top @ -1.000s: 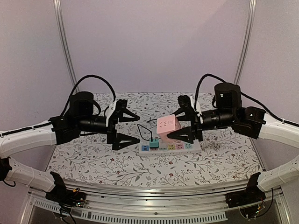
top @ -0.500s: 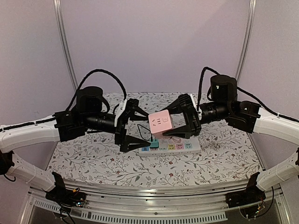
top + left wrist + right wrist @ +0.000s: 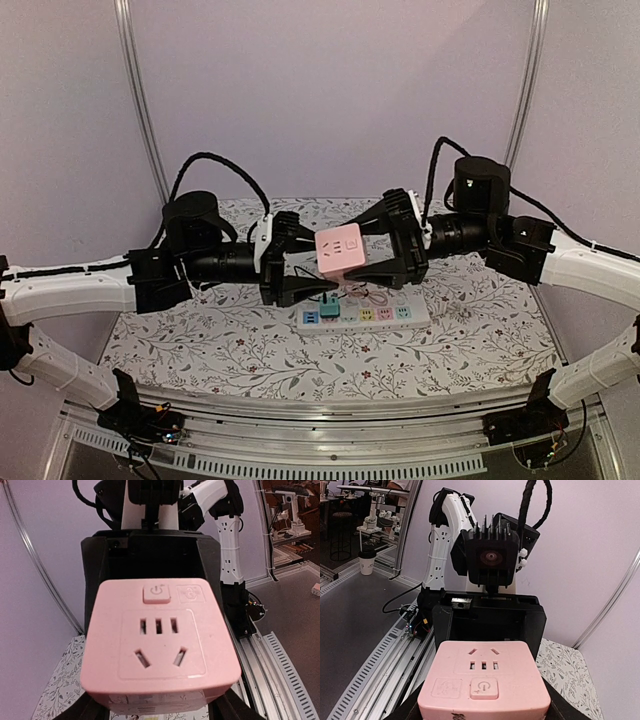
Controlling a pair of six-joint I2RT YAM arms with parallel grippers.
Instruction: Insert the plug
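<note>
The plug is a pink cube (image 3: 338, 250) with socket holes and a power button on its faces. It hangs in the air over the white power strip (image 3: 392, 314). My right gripper (image 3: 374, 250) is shut on it from the right. From the left, my left gripper (image 3: 316, 262) has its fingers pressed against the cube's sides. The cube (image 3: 158, 645) fills the left wrist view between the left gripper (image 3: 157, 702), with the right gripper's black body behind it. The cube (image 3: 484, 680) sits low in the right wrist view, inside the right gripper (image 3: 484, 707).
A teal plug (image 3: 328, 306) with a black cable (image 3: 305, 275) sits in the strip's left end. The strip lies on a flowered table cloth (image 3: 200, 340). An aluminium rail (image 3: 320, 440) runs along the near edge, and purple walls enclose the back and sides.
The right gripper lifted the pink cube up and to the left. The left gripper moved right to meet it, and its fingers closed in from wide open onto the cube.
</note>
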